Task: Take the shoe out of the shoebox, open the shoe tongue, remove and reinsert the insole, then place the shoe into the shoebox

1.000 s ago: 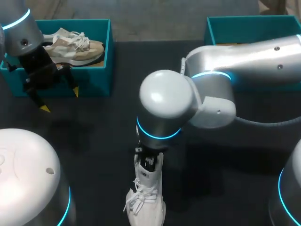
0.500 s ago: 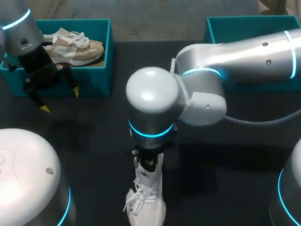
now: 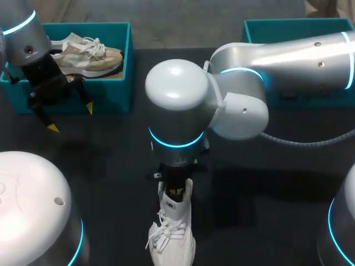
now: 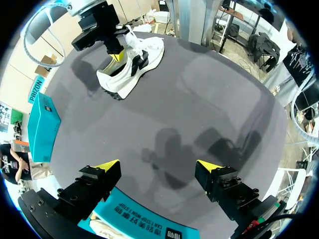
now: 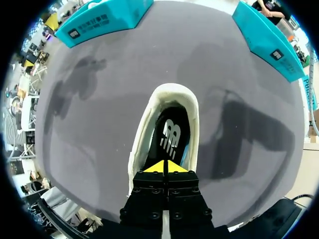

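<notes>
Nearest the robot, the white shoe (image 3: 173, 235) stands upright on the dark counter (image 3: 111, 166), outside both boxes, with its laces and toe towards the robot and its heel end pointing away. The right arm (image 3: 288, 55) comes in from the right and bends down over the shoe, so its bulk hides most of the right gripper (image 5: 163, 167) from above. In the right wrist view the fingers (image 5: 153, 168) are pressed together, yellow tips touching, just at the near edge of the shoe's opening. Just ahead of the tips, the dark insole (image 5: 172, 134) lies flat inside the shoe, ringed by the pale padded collar. Something thin may be pinched between the tips, but the view there is too tight to tell. The left wrist view shows the same yellow tips dipping into the shoe's mouth.

Farther off and to the left, the left gripper (image 3: 71, 118) hangs above the counter just in front of the left shoebox (image 3: 111, 97). Its fingers (image 4: 107, 167) are spread wide with nothing between them. That teal box holds a beige shoe (image 3: 89, 55) lying on its side. At the far right of the counter sits the second teal shoebox (image 3: 288, 22), partly covered by the right arm; its inside cannot be made out.
</notes>
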Available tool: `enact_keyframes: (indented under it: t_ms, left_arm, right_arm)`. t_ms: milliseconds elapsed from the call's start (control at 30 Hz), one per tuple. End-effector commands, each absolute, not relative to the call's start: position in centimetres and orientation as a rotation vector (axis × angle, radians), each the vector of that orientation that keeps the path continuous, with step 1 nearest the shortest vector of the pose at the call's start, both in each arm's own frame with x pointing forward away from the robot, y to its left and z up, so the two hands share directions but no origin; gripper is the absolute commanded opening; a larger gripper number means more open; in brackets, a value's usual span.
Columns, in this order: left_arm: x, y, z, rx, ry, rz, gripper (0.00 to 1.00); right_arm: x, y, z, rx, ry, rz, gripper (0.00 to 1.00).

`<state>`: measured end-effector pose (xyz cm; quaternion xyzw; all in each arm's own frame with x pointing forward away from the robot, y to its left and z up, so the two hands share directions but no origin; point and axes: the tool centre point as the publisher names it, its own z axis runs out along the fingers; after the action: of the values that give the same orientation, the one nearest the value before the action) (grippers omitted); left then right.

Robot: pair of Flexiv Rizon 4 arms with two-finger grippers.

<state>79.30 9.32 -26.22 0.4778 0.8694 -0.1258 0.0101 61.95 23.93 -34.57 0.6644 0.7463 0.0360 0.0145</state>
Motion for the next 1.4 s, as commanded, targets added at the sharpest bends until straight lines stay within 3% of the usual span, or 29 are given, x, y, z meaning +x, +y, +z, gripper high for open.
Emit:
enact_keyframes:
  t_ms: [33, 167, 233, 333, 700, 733, 800, 833, 1400]
  left_arm:
    - [79.3, 9.3, -26.2, 1.493, 2.715, -0.388, 1.0]
    - [79.3, 9.3, -26.2, 1.493, 2.715, -0.388, 1.0]
    - [79.3, 9.3, -26.2, 1.493, 2.715, -0.388, 1.0]
    - [79.3, 9.3, -26.2, 1.493, 2.715, -0.388, 1.0]
    - [79.3, 9.3, -26.2, 1.493, 2.715, -0.388, 1.0]
    - [79.3, 9.3, -26.2, 1.493, 2.715, -0.388, 1.0]
    - [79.3, 9.3, -26.2, 1.493, 2.715, -0.388, 1.0]
    - [79.3, 9.3, -26.2, 1.493, 2.715, -0.388, 1.0]
    - [79.3, 9.3, -26.2, 1.493, 2.715, -0.388, 1.0]
  right_arm:
    - [61.3, 23.9, -35.6, 2.242, 2.157, 0.154, 0.06]
    - [61.7, 23.9, -36.3, 2.268, 2.168, 0.145, 0.09]
    - [61.7, 24.1, -36.4, 2.268, 2.17, 0.148, 0.15]
    - [61.5, 24.5, -36.3, 2.282, 2.161, 0.126, 0.34]
    - [60.0, 25.7, -36.0, 2.312, 2.145, 0.104, 0.62]
    - [59.9, 25.8, -36.0, 2.314, 2.144, 0.102, 0.67]
    - [59.7, 25.9, -36.0, 2.316, 2.144, 0.102, 0.93]
    - [59.7, 26.0, -36.0, 2.317, 2.142, 0.099, 0.98]
    - [58.4, 26.5, -34.2, 2.329, 2.089, 0.119, 1.0]
